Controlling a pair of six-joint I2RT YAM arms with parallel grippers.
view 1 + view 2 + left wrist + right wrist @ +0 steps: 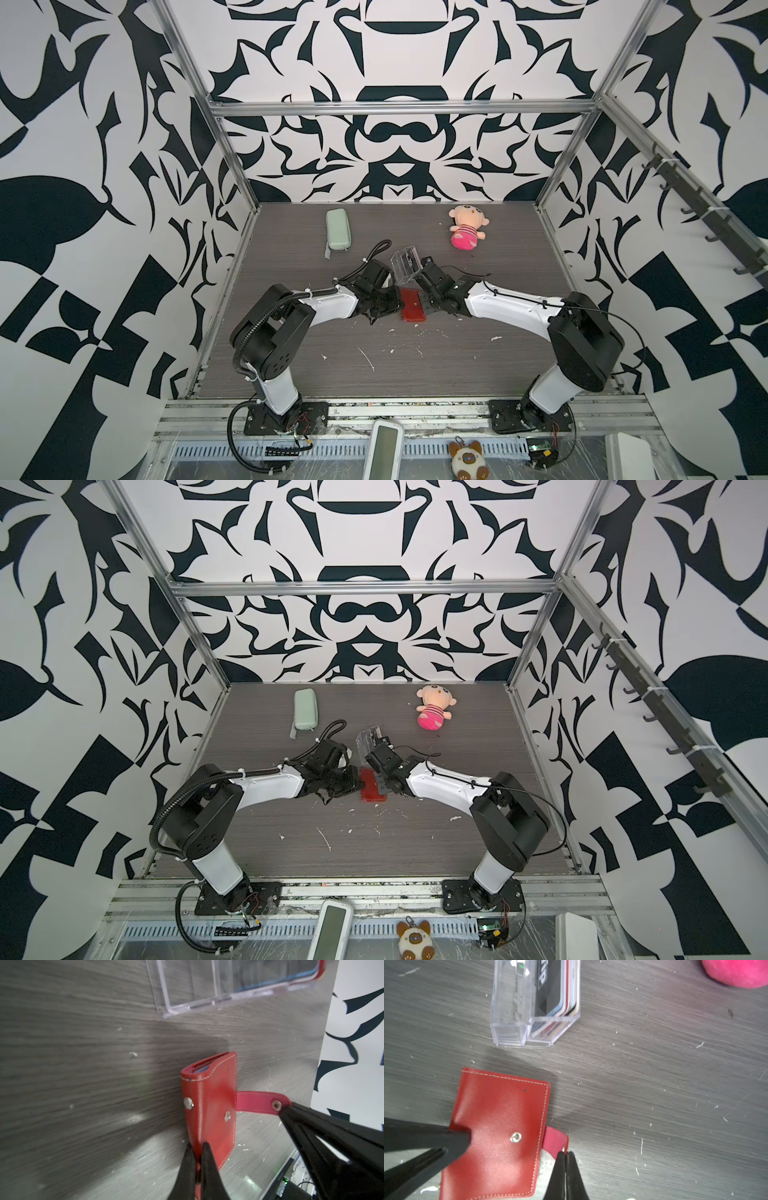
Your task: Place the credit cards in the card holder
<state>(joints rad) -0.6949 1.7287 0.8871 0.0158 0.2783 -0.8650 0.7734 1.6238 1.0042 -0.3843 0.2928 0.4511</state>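
Observation:
The red card holder (412, 305) (372, 786) is held closed above the dark wood table between both arms. My left gripper (196, 1147) (398, 302) is shut on the holder's (212, 1105) spine edge. My right gripper (565, 1153) (424, 305) is shut on the tip of its pink snap tab (554, 1140) (255, 1102), which is unsnapped and pulled out sideways. The credit cards (560, 991) stand on edge, dark, blue, red and pale, inside the clear acrylic box (510, 1007) (405, 266) just behind the holder.
A pale green zip case (337, 230) lies at the back left. A pink plush doll (467, 226) lies at the back right. White flecks dot the table front. A white device (384, 453) and a cat plush (465, 459) sit below the table's front rail.

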